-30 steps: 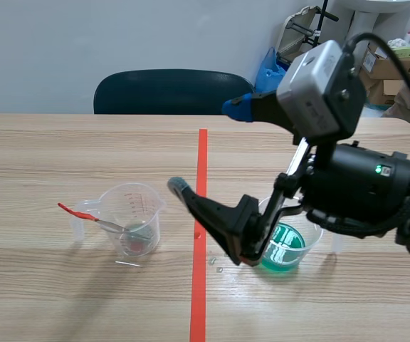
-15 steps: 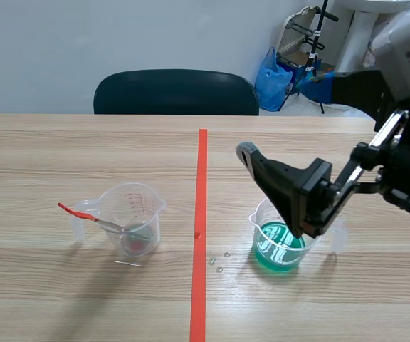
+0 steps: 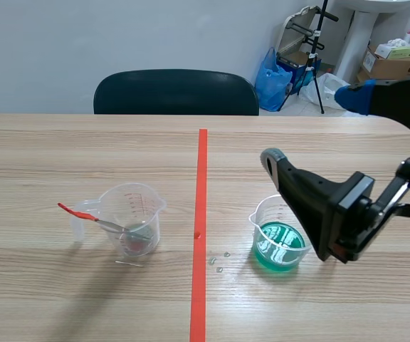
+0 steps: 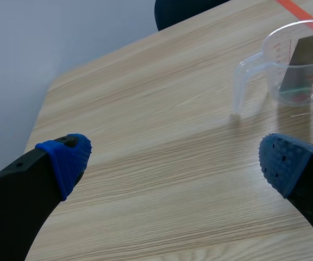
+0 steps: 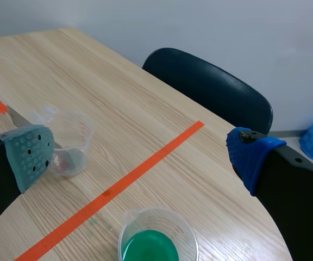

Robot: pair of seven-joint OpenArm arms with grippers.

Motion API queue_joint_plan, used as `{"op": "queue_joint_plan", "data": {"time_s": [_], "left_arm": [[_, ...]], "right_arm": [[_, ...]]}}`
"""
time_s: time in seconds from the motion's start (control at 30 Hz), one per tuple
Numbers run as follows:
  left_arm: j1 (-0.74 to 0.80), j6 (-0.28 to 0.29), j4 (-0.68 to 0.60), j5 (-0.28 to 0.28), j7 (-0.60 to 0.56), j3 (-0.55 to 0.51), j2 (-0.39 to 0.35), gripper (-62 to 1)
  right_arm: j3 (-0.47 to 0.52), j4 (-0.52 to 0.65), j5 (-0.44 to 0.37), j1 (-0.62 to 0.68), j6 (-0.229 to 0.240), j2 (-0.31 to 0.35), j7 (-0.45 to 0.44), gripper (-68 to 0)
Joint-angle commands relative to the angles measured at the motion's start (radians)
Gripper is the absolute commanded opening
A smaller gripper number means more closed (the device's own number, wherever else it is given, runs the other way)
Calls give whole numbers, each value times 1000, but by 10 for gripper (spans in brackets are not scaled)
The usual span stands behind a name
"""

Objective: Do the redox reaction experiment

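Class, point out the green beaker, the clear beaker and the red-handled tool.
Green beaker (image 3: pixel 265 214), scene view, clear wall.
Clear beaker (image 3: pixel 130 205), scene view, front wall.
Red-handled tool (image 3: pixel 77 211), scene view, red handle.

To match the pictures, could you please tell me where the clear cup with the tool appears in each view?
Scene view: clear cup, left of the tape line.
Left wrist view: clear cup ahead of the open jaws, tape line beyond.
Right wrist view: clear cup ahead of the jaws, across the tape line from the green cup.
Shared landmark: tape line.
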State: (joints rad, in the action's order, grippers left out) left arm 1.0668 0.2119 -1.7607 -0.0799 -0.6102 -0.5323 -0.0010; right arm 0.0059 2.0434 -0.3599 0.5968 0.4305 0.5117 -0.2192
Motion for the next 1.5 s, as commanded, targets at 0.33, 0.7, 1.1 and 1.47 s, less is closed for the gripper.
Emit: {"op": "queue_joint_plan", "data": {"time_s": [0.33,0.7,1.1,1.47], "left_arm": [[100,43,-103,62,-17,77,-100,14],[112,41,-274,58,123,204,-134,14],[71,45,-274,57,208,209,-150,14],[71,45,-274,57,208,209,-150,14]], "right_arm": [[2,11,-15,-10,-26,3,64,4],[2,11,-15,-10,-19,3,68,4],[2,11,-14,-10,-19,3,68,4],[2,11,-14,-10,-19,3,68,4]]}}
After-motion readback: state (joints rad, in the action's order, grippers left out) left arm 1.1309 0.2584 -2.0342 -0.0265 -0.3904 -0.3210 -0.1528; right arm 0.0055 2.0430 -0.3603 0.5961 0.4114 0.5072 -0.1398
